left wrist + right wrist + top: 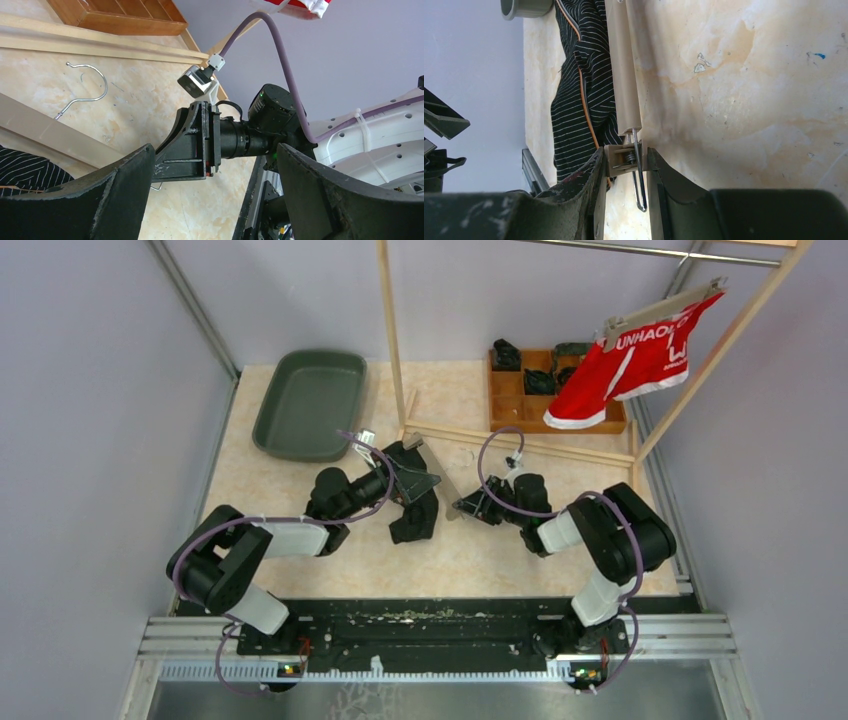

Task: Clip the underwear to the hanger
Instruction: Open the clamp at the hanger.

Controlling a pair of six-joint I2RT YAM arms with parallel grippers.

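Observation:
The black striped underwear (413, 522) (579, 100) lies crumpled on the table, beside the beige hanger (437, 478) (624, 75). Its edge shows in the left wrist view as well, the underwear (30, 170) lying next to the hanger bar (45, 132) with its wire hook (92, 85). My right gripper (468, 506) (626, 162) is shut on the hanger's end clip (621, 159), squeezing the clip's two sides together. My left gripper (418, 475) (215, 200) is open well above the underwear and hanger, with nothing between its fingers (115, 200).
A dark green tray (310, 403) sits at the back left. A wooden compartment box (530, 390) holding dark garments stands at the back right. A wooden rack frame (390, 340) rises behind, with red underwear (635, 360) clipped to another hanger.

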